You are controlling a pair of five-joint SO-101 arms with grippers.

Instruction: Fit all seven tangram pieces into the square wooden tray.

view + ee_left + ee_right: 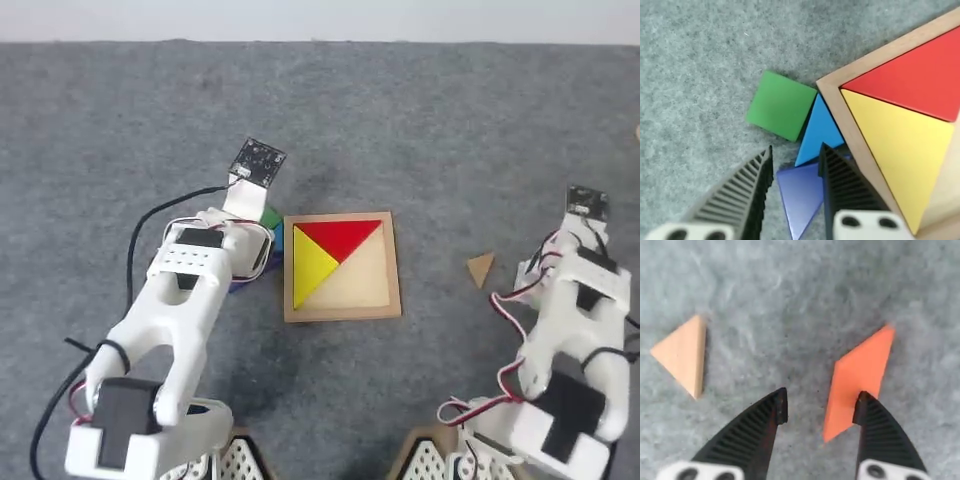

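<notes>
Tray (340,314) sits mid-table on the grey mat (400,120), and you've got two pieces in it. The red triangle (338,238) has its long side along the far rim with its tip pointing at the tray's centre. The yellow triangle (310,262) has its long side along the left rim, tip pointing right to meet the red one. The right-near half of the tray floor is bare wood.

Your left claw (796,160) hangs released, fingers spread, just outside the tray's far-left corner. Three pieces are bunched there:
- The green square (781,105) is farthest out, with one edge touching the light blue triangle (820,127).
- The light blue triangle lies against the outside of the tray rim (880,59), narrow tip pointing to that corner.
- The dark blue piece (802,197) lies just on the near side of the light blue triangle, partly between the fingers and partly under one.

Your right claw (821,407) is spread wide too, gripping nothing, off to the right of the tray. One fingertip overlaps the edge of the orange parallelogram (860,380), whose long axis runs roughly in line with the fingers, a bit skewed. The small tan triangle (682,355) lies flat well apart from it, between the tray and the right arm.
</notes>
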